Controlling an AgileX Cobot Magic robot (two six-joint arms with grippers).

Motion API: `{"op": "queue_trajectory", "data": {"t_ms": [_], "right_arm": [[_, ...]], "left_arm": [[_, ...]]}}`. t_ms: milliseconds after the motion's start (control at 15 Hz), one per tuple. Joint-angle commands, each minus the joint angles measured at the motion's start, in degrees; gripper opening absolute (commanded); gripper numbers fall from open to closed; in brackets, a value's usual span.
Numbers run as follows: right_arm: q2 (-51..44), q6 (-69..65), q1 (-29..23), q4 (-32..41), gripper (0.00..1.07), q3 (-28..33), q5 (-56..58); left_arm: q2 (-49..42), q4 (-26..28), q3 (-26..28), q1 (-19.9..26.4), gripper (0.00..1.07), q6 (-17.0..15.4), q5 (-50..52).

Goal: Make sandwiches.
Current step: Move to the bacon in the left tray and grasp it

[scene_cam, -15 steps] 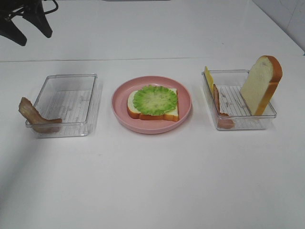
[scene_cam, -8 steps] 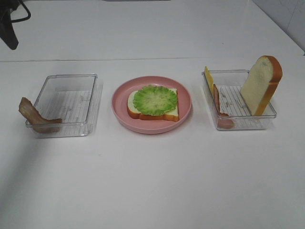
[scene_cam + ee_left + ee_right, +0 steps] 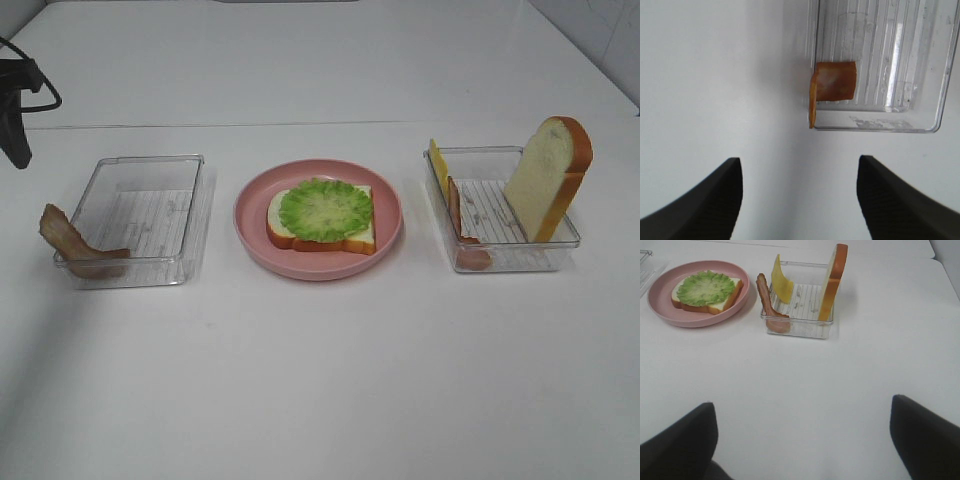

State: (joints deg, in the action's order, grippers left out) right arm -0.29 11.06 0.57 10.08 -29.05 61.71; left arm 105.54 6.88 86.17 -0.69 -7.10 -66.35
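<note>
One bread slice (image 3: 355, 235) lies flat on the pink plate (image 3: 246, 212) with green lettuce (image 3: 325, 207) on top; the right wrist view shows the same lettuce (image 3: 705, 287). A bacon strip (image 3: 72, 246) hangs over the near left corner of the left clear tray (image 3: 150, 215). My left gripper (image 3: 799, 161) hovers open above the table just short of that bacon (image 3: 834, 82). The right tray (image 3: 492, 218) holds yellow cheese (image 3: 438, 160), a second bacon strip (image 3: 457, 212) and an upright bread slice (image 3: 548, 178). My right gripper (image 3: 802, 404) is open and empty, well back from that tray (image 3: 800, 315).
Only a dark part of the left arm (image 3: 14, 110) shows at the left edge of the high view, and the right arm is out of that view. The white table (image 3: 320, 380) ends near the far right corner.
The left arm has swung from the top left corner of the high view down along the left edge, mostly out of frame. The food and trays have not moved.
</note>
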Motion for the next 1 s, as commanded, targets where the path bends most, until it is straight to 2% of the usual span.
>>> {"op": "queue_trajectory", "data": {"t_ms": [67,200,600,733,1000], "right_arm": [[-0.8,0.8,0.5,0.2,0.87,0.1,-0.5],[-0.8,0.8,0.5,0.2,0.87,0.1,-0.5],[-0.8,0.8,0.5,0.2,0.87,0.1,-0.5],[-0.8,0.8,0.5,0.2,0.87,0.1,-0.5],[-0.8,0.8,0.5,0.2,0.87,0.1,-0.5]], "left_arm": [[2.3,-0.1,-0.6,-0.5,0.63,-0.5,2.9],[6.1,2.1,-0.6,-0.5,0.63,-0.5,4.8],[8.4,1.9,-0.6,-0.5,0.61,-0.1,7.0],[8.5,0.9,-0.6,-2.2,0.59,1.3,7.1],[10.1,0.9,-0.6,-3.8,0.59,-0.7,7.7]]}}
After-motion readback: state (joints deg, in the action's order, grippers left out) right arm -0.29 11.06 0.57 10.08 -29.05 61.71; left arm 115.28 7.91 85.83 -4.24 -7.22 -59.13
